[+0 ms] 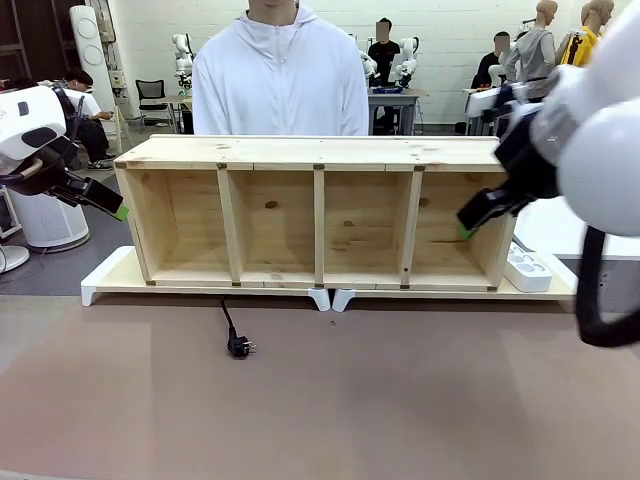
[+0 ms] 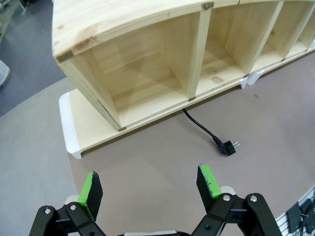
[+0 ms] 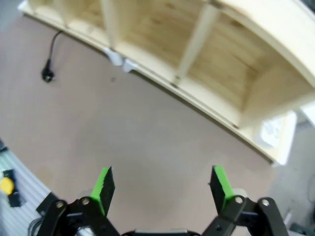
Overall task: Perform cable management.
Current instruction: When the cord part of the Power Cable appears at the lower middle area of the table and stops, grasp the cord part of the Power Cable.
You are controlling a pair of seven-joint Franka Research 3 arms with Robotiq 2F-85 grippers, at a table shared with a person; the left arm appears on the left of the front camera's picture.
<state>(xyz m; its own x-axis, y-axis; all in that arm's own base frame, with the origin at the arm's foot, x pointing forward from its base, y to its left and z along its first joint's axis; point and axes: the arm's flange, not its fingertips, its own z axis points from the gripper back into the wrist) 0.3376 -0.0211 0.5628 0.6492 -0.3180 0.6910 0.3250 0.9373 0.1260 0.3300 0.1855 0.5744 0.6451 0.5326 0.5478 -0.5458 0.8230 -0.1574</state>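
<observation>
cable (image 1: pixel 228 322): runs from shelf (image 1: pixel 320 152) toward robot, plug (image 1: pixel 240 347) on desk (image 1: pixel 420 400)
nearer: left gripper (image 2: pixel 150 184) (wide, empty)
right gripper (image 3: pixel 162 186): wide, empty

You are in a robot lab: white arms (image 1: pixel 600 150) at your desk (image 1: pixel 400 400), more desks (image 1: pixel 395 97) with people (image 1: pixel 85 105) behind, an office chair (image 1: pixel 152 97), a bare white wall (image 1: pixel 450 25).

black cable (image 2: pixel 202 129) on the brown table (image 2: pixel 162 167) ahead of the left gripper (image 2: pixel 150 186), green pads (image 2: pixel 91 194); pale knotty wooden shelf (image 2: pixel 147 59), white stands (image 2: pixel 69 137).
</observation>
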